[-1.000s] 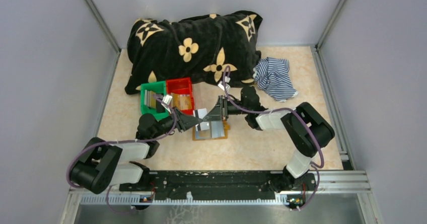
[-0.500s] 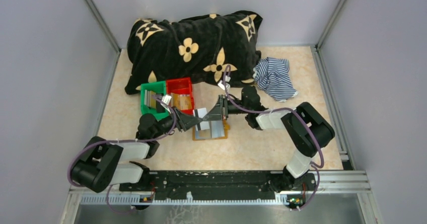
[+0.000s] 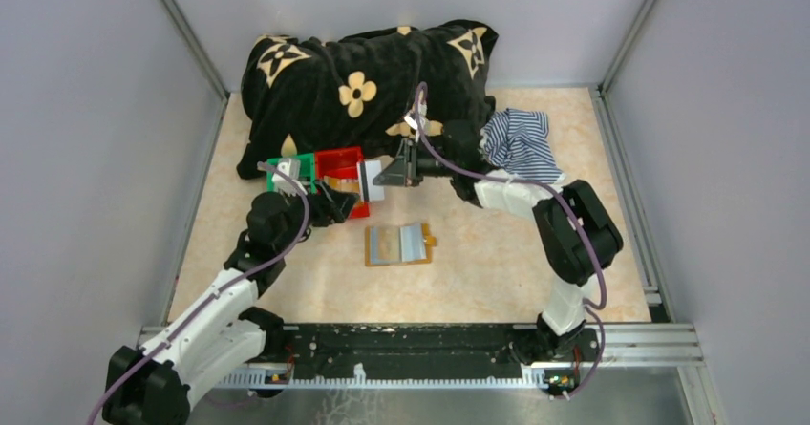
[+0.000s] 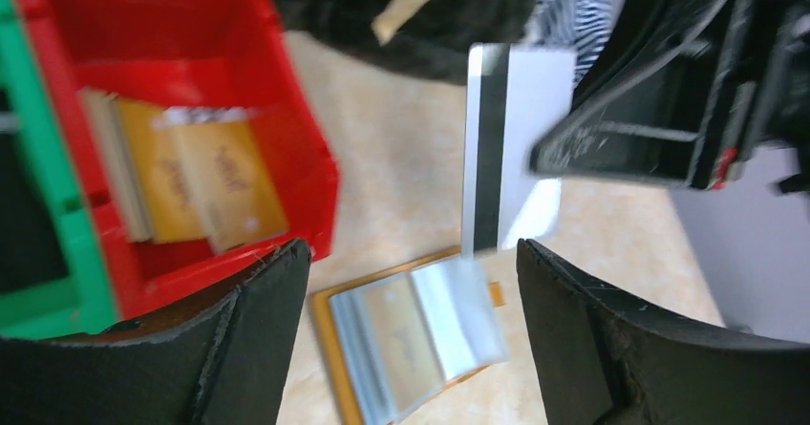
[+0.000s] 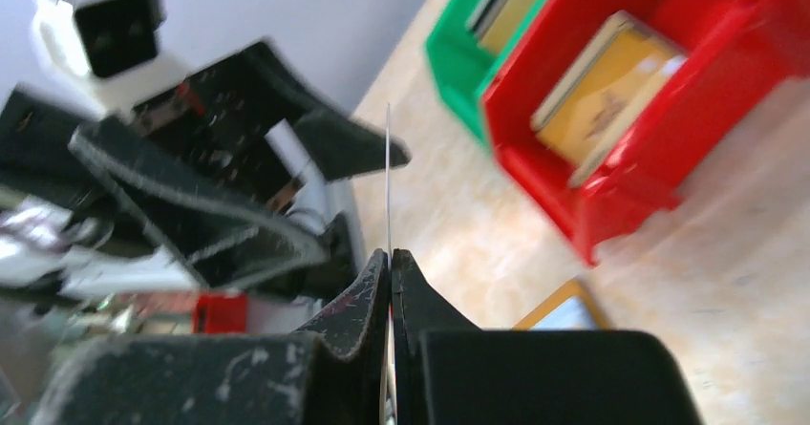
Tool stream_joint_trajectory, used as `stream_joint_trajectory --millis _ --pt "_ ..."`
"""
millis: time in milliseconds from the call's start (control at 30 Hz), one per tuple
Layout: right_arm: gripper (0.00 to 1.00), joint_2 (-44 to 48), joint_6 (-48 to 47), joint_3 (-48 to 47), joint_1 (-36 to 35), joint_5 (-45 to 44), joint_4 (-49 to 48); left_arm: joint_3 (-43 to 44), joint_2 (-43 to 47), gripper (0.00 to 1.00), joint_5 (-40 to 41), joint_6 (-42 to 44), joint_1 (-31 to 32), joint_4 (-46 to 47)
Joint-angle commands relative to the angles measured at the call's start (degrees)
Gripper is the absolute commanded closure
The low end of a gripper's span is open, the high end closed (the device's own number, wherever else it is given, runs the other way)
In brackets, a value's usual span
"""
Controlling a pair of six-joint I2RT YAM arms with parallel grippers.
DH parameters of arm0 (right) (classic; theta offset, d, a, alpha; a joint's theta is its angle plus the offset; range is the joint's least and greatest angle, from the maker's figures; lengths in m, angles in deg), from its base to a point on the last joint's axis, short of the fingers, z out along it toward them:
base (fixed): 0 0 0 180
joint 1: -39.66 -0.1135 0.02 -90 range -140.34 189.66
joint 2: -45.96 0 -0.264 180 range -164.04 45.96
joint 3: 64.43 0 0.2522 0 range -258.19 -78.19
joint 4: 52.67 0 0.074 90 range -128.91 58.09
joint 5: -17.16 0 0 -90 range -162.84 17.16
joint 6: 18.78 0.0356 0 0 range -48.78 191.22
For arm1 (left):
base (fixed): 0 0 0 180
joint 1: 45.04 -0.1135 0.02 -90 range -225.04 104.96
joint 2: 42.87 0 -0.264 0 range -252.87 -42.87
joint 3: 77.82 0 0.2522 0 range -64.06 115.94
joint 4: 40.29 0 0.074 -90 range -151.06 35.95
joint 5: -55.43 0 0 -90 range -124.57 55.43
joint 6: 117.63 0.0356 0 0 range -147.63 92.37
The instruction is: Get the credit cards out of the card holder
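Observation:
The tan card holder (image 3: 399, 244) lies open and flat on the table, its grey-blue pockets up; it also shows between the left fingers (image 4: 411, 339). My right gripper (image 3: 387, 175) is shut on a white credit card (image 3: 370, 180) with a black stripe (image 4: 516, 148), held upright in the air beside the red bin (image 3: 339, 162). The right wrist view shows that card edge-on (image 5: 389, 186) between the closed jaws (image 5: 390, 258). My left gripper (image 3: 334, 201) hovers open and empty (image 4: 411, 253) above the front of the red bin, left of the card. Yellowish cards (image 4: 205, 181) lie in the red bin.
A green bin (image 3: 289, 172) adjoins the red one on its left and holds more cards. A black flowered blanket (image 3: 363, 81) fills the back of the table. A striped blue-white cloth (image 3: 521, 143) lies at the back right.
The right gripper has lifted the card away from the holder, up and back toward the red bin. The left gripper has opened, let go at the holder and drawn back left.

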Motion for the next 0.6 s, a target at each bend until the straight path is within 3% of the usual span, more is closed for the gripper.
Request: stream_joint_trajectory --millis 0,100,267,567 --pt "1.0 -3.15 -16.42 -13.38 -2.89 -14.53 25.66 2.35 0.14 0.15 10.12 1.09 -0.54 -14.95" --pt "1.0 -7.33 -22.96 -23.78 -5.52 -25.79 40.69 2.34 0.49 0.14 11.81 -0.68 -0.67 -15.57" --pt "1.0 -17.87 -27.48 -39.76 -8.01 -38.11 55.05 4.79 0.99 0.17 16.47 -2.0 -0.61 -19.34" --pt "1.0 -26.87 -29.1 -53.4 -13.22 -44.91 62.58 5.67 5.1 0.09 23.53 -4.06 -0.62 -25.46"
